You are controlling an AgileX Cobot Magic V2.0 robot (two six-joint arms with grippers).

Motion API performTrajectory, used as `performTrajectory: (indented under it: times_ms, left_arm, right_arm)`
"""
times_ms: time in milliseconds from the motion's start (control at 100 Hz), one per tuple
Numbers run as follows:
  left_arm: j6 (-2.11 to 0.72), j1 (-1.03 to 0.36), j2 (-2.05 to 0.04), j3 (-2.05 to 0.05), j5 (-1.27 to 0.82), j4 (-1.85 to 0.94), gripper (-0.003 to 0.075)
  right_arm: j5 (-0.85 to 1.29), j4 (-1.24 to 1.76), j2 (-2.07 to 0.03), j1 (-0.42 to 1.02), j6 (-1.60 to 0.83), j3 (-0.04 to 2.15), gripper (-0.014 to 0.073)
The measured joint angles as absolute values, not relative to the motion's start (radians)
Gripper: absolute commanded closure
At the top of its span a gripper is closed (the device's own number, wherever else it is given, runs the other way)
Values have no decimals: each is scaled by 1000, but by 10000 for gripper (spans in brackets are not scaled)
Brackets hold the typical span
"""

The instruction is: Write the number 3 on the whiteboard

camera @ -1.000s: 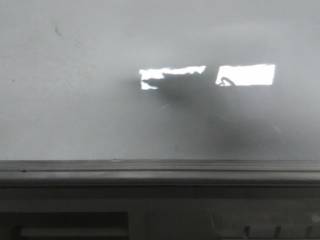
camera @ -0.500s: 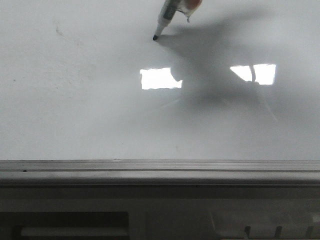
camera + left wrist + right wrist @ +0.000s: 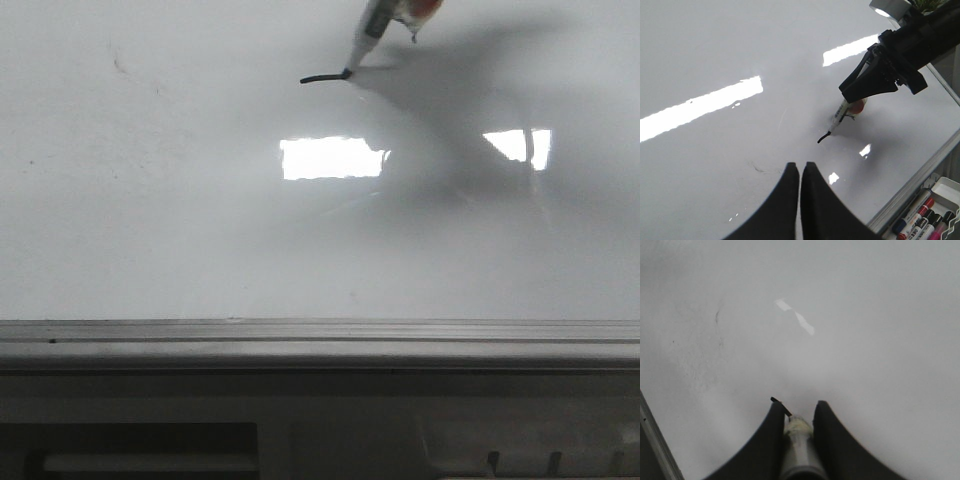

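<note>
Since the earlier front view, the marker (image 3: 365, 40) has travelled rightward across the whiteboard (image 3: 150, 220), leaving a short black stroke (image 3: 322, 78) where only a tip contact point stood before; the bright reflections on the board have also shifted slightly.

Stroke: this first portion of the number 3 (image 3: 824, 138) is a short, nearly horizontal line in the upper central area of the board as the front view shows it; the marker tip rests at its right end. Remaining parts of the numeral are not yet drawn.

Right gripper (image 3: 799, 412): fingers closed onto the marker barrel, one on each side, with the tip projecting beyond them onto the board surface; the left wrist view shows the same gripper (image 3: 875, 82) holding the marker at a tilt.

Left gripper (image 3: 800, 172): fingers pressed together with nothing between them; positioned above the board, apart from the stroke.

Board: glossy white-grey surface with faint smudge marks (image 3: 118, 65) at the upper left in the front view; grey frame rail (image 3: 320, 335) along the lower edge. A tray of spare markers (image 3: 922, 217) sits beyond the frame in the left wrist view.
</note>
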State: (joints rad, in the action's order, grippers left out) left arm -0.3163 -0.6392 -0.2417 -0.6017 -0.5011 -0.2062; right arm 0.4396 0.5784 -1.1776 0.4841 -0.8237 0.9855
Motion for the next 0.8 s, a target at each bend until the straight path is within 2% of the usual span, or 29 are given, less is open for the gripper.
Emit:
performTrajectory:
  times_ms: [500, 800]
  left_arm:
    - [-316, -639, -242, -602, -501, -208, 741]
    - [-316, -639, -242, -602, -501, -208, 741]
  right_arm:
    - [366, 620, -1217, 585, -819, 926, 642]
    - [462, 646, -1139, 451, -813, 899, 642]
